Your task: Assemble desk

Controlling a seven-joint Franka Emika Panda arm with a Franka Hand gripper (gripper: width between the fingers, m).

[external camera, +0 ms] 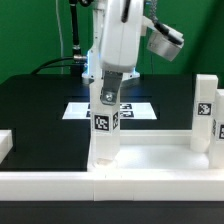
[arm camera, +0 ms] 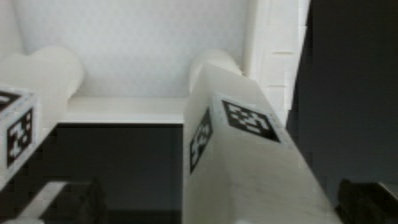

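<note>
While standing upright at the desk top's (external camera: 150, 150) near edge, tagged leg (external camera: 105, 125), flanked by wide-open gripper (external camera: 109, 97).

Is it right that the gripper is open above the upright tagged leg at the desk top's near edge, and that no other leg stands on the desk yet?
Not quite. The gripper is open over the leg on the desk top, but a second leg already stands upright at the exterior view's right, as that view shows.
</note>
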